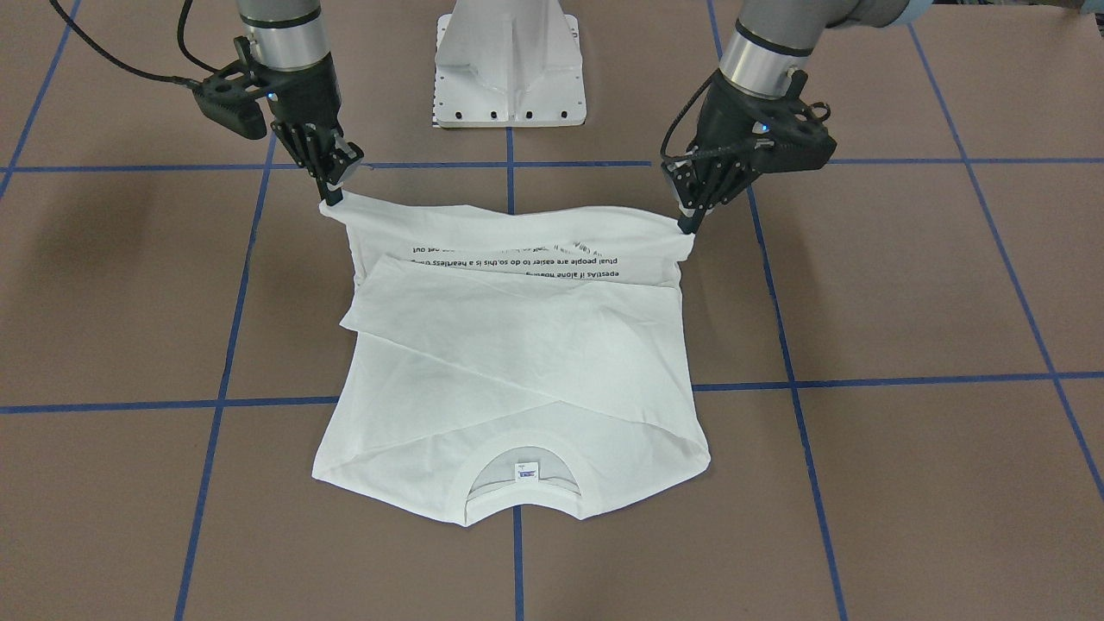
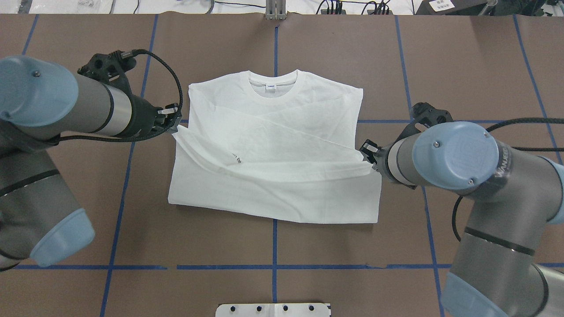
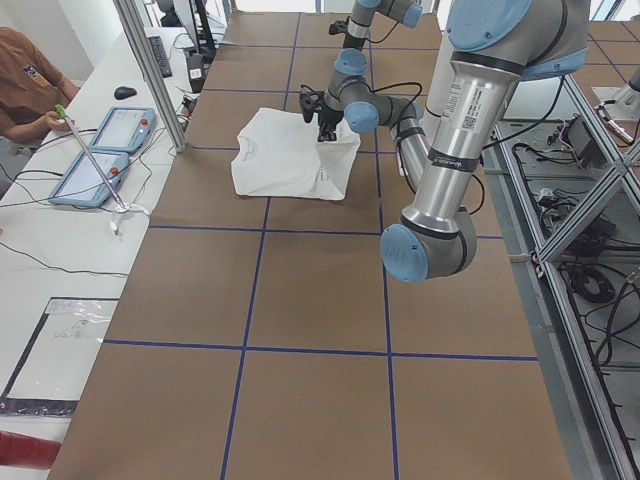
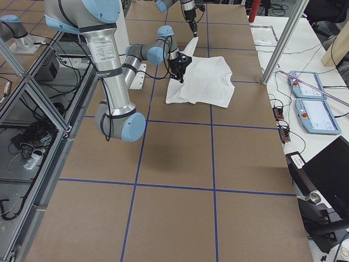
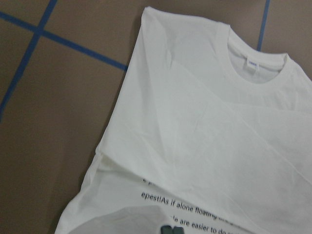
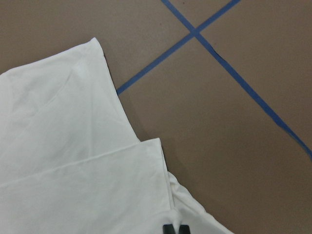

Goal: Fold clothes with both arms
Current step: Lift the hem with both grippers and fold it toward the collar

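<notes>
The shirt (image 1: 517, 345) was white, soft cotton with a matte, lightly creased surface. It lay near the middle of the flat brown table (image 1: 906, 285), across the crossing lines of thin blue tape (image 1: 862, 379) that marked the top into squares. Its ribbed round collar (image 1: 520, 500) pointed away from the robot and carried a small rectangular label (image 1: 526, 471) inside the neck. Broad slanting flaps (image 1: 431, 319) of cloth were folded in over the body, giving it a roughly rectangular outline with straight sides. The edge nearest the robot was raised off the table and stretched between the two arms, sagging a little in the middle. On its turned-up face ran lines of small black lettering (image 1: 517, 263), upside down from the front camera. The black left gripper (image 1: 687, 226) had its fingers pinched shut on one corner of that raised edge, and the black right gripper (image 1: 332, 197) was clamped in the same way on the other corner. The collar end and the middle of the shirt rested flat on the table.
</notes>
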Controlling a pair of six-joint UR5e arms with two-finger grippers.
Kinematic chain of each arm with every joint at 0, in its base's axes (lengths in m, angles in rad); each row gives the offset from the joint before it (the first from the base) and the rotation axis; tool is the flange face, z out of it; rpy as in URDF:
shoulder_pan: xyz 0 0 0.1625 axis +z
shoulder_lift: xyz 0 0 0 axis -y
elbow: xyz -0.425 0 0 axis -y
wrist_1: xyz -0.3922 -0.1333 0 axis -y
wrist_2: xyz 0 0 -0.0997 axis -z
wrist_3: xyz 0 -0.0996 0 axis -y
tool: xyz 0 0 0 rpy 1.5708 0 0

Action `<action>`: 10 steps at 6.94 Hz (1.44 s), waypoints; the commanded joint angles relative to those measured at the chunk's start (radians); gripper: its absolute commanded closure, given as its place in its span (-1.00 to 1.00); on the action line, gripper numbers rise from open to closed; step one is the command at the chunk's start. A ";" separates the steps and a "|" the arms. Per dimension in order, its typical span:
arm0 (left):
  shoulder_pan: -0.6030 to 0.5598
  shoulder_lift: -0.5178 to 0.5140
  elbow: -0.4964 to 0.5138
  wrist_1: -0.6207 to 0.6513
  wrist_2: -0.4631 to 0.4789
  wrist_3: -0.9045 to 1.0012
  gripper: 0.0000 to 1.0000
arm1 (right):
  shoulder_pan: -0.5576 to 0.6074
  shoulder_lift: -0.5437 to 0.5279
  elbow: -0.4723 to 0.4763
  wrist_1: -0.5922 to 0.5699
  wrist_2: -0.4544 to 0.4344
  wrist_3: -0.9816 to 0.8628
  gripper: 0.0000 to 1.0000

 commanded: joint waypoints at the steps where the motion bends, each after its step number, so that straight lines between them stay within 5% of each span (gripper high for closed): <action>1: -0.065 -0.078 0.230 -0.163 0.000 0.024 1.00 | 0.119 0.101 -0.221 0.019 0.031 -0.138 1.00; 3: -0.098 -0.161 0.463 -0.326 0.006 0.021 1.00 | 0.188 0.134 -0.471 0.280 0.062 -0.139 1.00; 4: -0.108 -0.211 0.607 -0.418 0.011 0.021 1.00 | 0.215 0.199 -0.596 0.327 0.071 -0.146 1.00; 6: -0.124 -0.283 0.787 -0.546 0.053 0.022 1.00 | 0.243 0.232 -0.699 0.378 0.091 -0.182 1.00; 10: -0.121 -0.342 0.906 -0.584 0.074 0.024 1.00 | 0.248 0.309 -0.847 0.436 0.094 -0.183 1.00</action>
